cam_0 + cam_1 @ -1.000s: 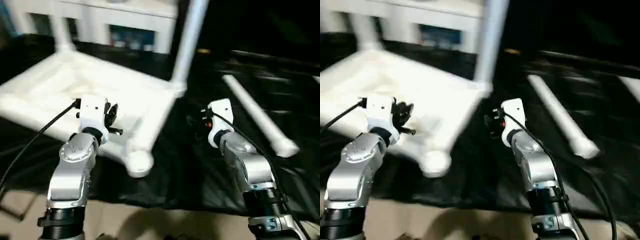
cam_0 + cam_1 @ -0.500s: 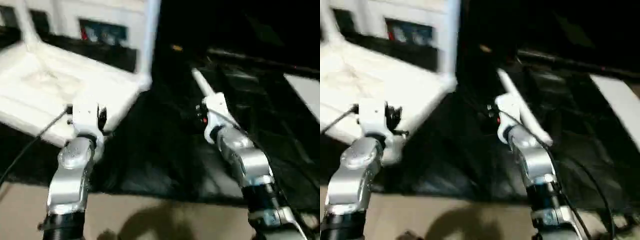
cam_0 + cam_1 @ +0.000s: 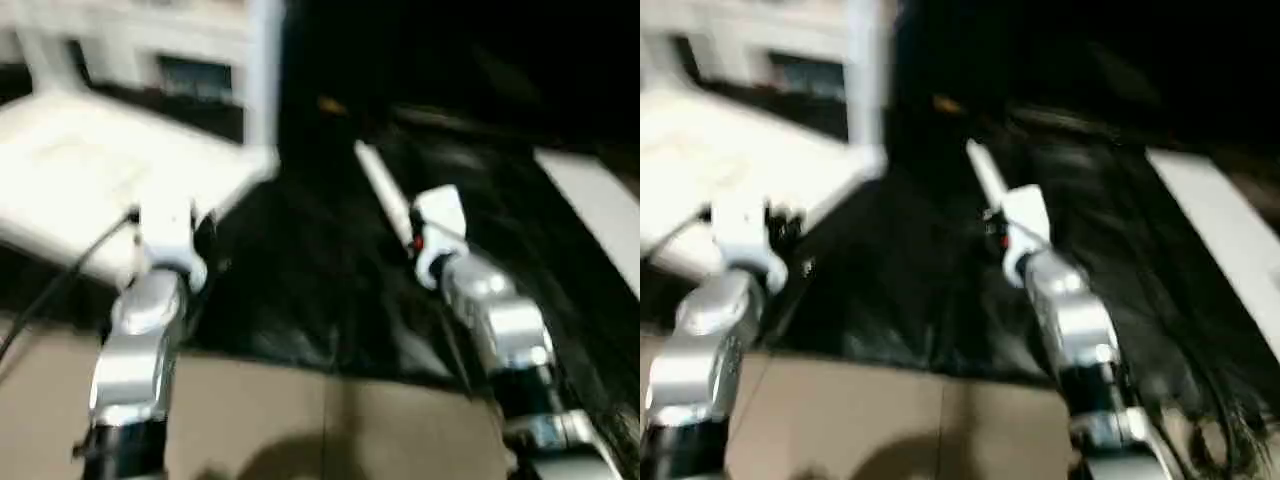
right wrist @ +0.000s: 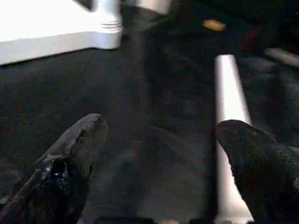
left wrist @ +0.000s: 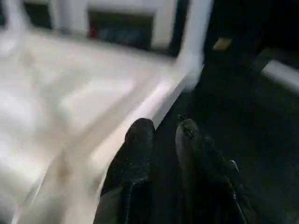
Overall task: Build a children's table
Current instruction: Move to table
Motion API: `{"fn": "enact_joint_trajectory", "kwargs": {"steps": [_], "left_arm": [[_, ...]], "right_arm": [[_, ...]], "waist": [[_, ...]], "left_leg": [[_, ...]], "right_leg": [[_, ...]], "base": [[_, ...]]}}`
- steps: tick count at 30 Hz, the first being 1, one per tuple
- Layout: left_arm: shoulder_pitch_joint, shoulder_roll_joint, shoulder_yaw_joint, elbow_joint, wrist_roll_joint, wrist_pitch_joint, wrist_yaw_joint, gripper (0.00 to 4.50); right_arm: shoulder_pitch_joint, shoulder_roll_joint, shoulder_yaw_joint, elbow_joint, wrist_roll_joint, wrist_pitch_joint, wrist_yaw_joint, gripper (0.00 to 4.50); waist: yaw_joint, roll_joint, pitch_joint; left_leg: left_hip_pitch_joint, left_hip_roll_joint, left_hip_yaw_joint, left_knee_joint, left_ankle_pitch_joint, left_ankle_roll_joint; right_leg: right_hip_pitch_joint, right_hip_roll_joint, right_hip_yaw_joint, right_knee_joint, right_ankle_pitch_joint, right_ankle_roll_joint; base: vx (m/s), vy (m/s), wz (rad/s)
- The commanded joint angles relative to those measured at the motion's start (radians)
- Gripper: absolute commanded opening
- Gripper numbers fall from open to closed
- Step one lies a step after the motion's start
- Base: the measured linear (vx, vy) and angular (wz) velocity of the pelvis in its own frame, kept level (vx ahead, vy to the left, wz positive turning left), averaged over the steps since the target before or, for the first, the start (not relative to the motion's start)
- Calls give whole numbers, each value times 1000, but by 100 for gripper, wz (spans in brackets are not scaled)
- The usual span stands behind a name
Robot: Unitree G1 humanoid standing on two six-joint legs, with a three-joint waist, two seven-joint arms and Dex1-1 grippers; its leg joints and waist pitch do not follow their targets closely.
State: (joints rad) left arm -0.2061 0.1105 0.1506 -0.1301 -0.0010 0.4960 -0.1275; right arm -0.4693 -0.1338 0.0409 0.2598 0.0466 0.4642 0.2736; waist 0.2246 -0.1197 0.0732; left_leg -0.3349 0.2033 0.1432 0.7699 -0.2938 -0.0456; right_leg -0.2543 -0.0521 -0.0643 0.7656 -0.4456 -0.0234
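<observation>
The white plastic tabletop (image 3: 110, 175) lies upside down on the black floor cloth (image 3: 300, 290), two white tube legs (image 3: 262, 75) standing in its corner sockets. The left gripper (image 5: 161, 133) hovers beside its edge, fingers nearly together, empty. The right gripper (image 4: 161, 140) gapes wide above a loose white tube leg (image 4: 229, 121).

Upturned table top (image 3: 90, 180) left, loose leg (image 4: 227, 121) right, on cloth (image 3: 300, 290).

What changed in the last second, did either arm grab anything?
The robot's view swung toward its right, bringing the open right gripper up to the loose white plastic tube leg lying on the dark sheet. Nothing was grabbed or released. The upturned white plastic table top, its standing legs and the empty left gripper stayed as they were.
</observation>
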Motion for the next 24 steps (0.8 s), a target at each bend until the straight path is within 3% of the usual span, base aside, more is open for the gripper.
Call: {"fn": "enact_joint_trajectory", "kwargs": {"steps": [1,2,3,4,5,6,7,8,9,10,11,12,13,14,15,16,17,18,19,21,22,24], "left_arm": [[-28,8,-10,-13,-3,6,-6,99],[-28,10,-11,-14,-6,7,-4,99],[-26,13,-13,-16,-6,9,-5,99],[-25,15,-13,-17,-6,10,-6,99],[-25,16,-13,-18,-5,11,-7,99],[-24,18,-14,-18,-5,11,-9,99],[-24,18,-14,-18,-5,11,-9,99],[-26,21,-14,-17,-7,11,-10,99],[-29,28,-18,-15,-9,10,-15,99],[-28,28,-20,-17,-16,0,-24,99],[-27,32,-28,-22,-19,2,-37,99],[-25,38,-42,-29,-21,6,-57,99],[-25,40,-46,-29,-21,5,-62,99],[-24,43,-53,-31,-22,3,-71,99],[-25,59,-73,-32,-24,3,-95,99],[-25,65,-80,-31,-24,5,-102,102],[-34,88,-98,-22,-26,12,-134,102],[-40,97,-104,-16,-27,16,-148,102],[-46,104,-109,-10,-29,18,-163,102],[-51,110,-112,-5,-32,19,-175,102],[-62,136,-133,-4,-61,22,-249,102],[-68,162,-158,-12,-90,30,-322,135]], "right_arm": [[-21,-6,-5,8,3,-5,7,431],[-22,-6,-5,11,3,-6,8,431],[-23,-4,-4,13,4,-7,8,431],[-24,-3,-3,15,3,-8,7,431],[-24,-3,-2,17,2,-9,6,431],[-24,-1,-2,18,2,-10,5,431],[-24,-1,-2,18,2,-10,5,431],[-22,0,-2,16,1,-10,4,431],[-20,2,-2,12,0,-9,0,431],[-19,2,-3,9,0,-7,-5,431],[-19,0,-5,6,-4,-5,-13,431],[-21,-3,-8,3,-9,-1,-25,431],[-21,-4,-9,4,-10,0,-27,431],[-23,-6,-12,4,-11,2,-31,431],[-34,-9,-30,15,-3,5,-38,431],[-39,-10,-39,21,3,9,-40,440],[-59,-18,-62,43,15,19,-44,440],[-68,-24,-70,53,16,24,-49,440],[-75,-28,-77,62,24,28,-46,440],[-80,-30,-85,70,35,31,-40,440],[-99,-41,-92,95,41,38,-30,440],[-122,-52,-96,136,46,46,-17,450]], "waist": [[43,11,-47],[46,25,-59],[-31,79,-117],[-53,69,-131],[-61,57,-128],[-61,57,-122],[-64,49,-119],[-85,15,-98],[-98,-47,-99],[-80,-39,-88],[-61,-50,-78],[-59,-45,-92],[-68,-38,-86],[-73,-31,-86],[-102,27,-77],[-118,46,-76],[-140,53,-87],[-146,50,-92],[-149,47,-86],[-147,34,-81],[-143,35,-75],[-143,35,-72]], "left_leg": [[-35,-22,-13,-67,-56,41],[-10,-14,-9,-116,-19,39],[195,103,-153,-216,256,162],[285,151,-207,-192,404,272],[270,152,-205,-173,523,336],[225,122,-183,-180,702,415],[194,89,-143,-185,711,416],[111,-7,-40,-212,547,392],[65,-105,11,-181,269,304],[34,-126,23,-155,97,248],[39,-125,6,-97,-31,183],[-11,-97,-45,-47,-29,88],[-40,-65,-67,-45,90,-8],[-45,-51,-74,-57,154,-40],[-39,-4,-73,-196,355,-72],[-23,-3,-64,-202,424,-94],[-10,0,-62,-188,479,-98],[5,-6,-51,-177,486,-105],[-1,-9,-47,-188,387,-123],[-3,-8,-38,-198,220,-124],[-1,-3,-27,-221,9,-107],[1,2,-22,-229,-97,-95]], "right_leg": [[77,-130,187,-260,-374,-99],[79,-100,154,-251,-197,-114],[-93,13,-4,-43,181,35],[-189,-5,-12,1,52,86],[-204,-24,-11,21,21,110],[-238,-41,-4,36,106,134],[-250,-35,-6,42,180,128],[-235,-30,0,-59,414,21],[-133,-45,52,-163,424,3],[-79,-119,117,-214,199,-60],[-71,-167,167,-287,-66,-114],[3,-218,205,-257,-113,-261],[2,-215,179,-232,103,-340],[1,-215,163,-220,256,-369],[-62,-121,66,-171,541,-315],[-88,-53,43,-148,533,-255],[-100,-39,39,-137,550,-211],[-104,-42,42,-146,529,-180],[-96,-50,48,-158,462,-163],[-90,-63,57,-173,363,-151],[-88,-77,63,-190,200,-149],[-98,-83,65,-202,84,-149]], "base": [[133,-80,20],[134,-62,50],[179,-18,26],[179,-18,26],[170,-24,-12],[82,-22,-14],[82,-22,-14],[72,-9,-1],[110,-39,0],[110,-39,0],[120,-48,16],[141,-38,11],[141,-38,11],[105,-19,-11],[63,6,-9],[63,6,-9],[0,0,0],[0,0,0],[0,0,0],[0,0,0],[0,0,0],[0,0,0]]}}
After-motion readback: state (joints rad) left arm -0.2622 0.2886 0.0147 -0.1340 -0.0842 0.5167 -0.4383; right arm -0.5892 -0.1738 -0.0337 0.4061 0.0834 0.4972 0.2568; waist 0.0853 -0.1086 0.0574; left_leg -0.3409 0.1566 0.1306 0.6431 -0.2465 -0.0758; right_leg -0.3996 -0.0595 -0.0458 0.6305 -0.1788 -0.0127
